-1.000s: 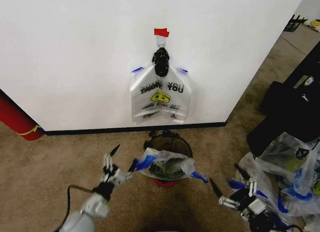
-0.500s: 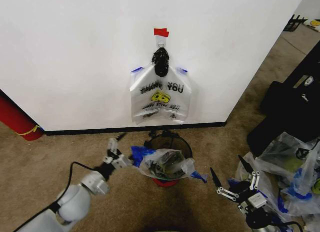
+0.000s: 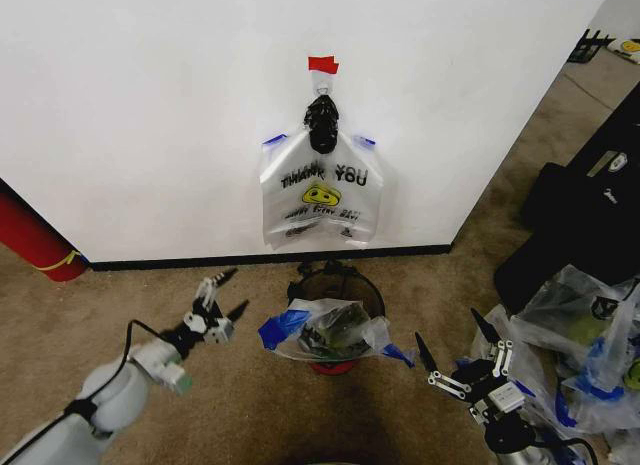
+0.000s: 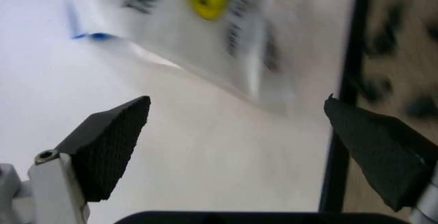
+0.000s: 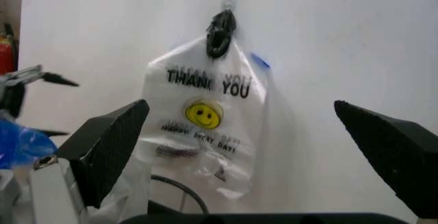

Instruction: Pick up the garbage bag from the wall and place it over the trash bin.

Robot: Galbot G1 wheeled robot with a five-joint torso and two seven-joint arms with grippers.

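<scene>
Left arm pulled back from the bin; one garbage bag hangs on the wall.

Since a second ago my left gripper (image 3: 218,297) has moved away from the filled bag (image 3: 325,330) in the trash bin (image 3: 335,282) to its left, fingers spread wide, nothing held. The right gripper (image 3: 455,357) has risen slightly, low right of the bin, jaws wide apart and empty. One garbage bag (image 3: 322,192) hangs flat on the wall (image 3: 150,115) from a black clip (image 3: 322,123) under one red tape strip (image 3: 322,64), directly above the bin. Legible print: "THANK YOU", a yellow smiley, then "HAPPY EVERY DAY!" in the right wrist view. Several clear bags (image 3: 590,360) lie on the carpet at the right.
</scene>
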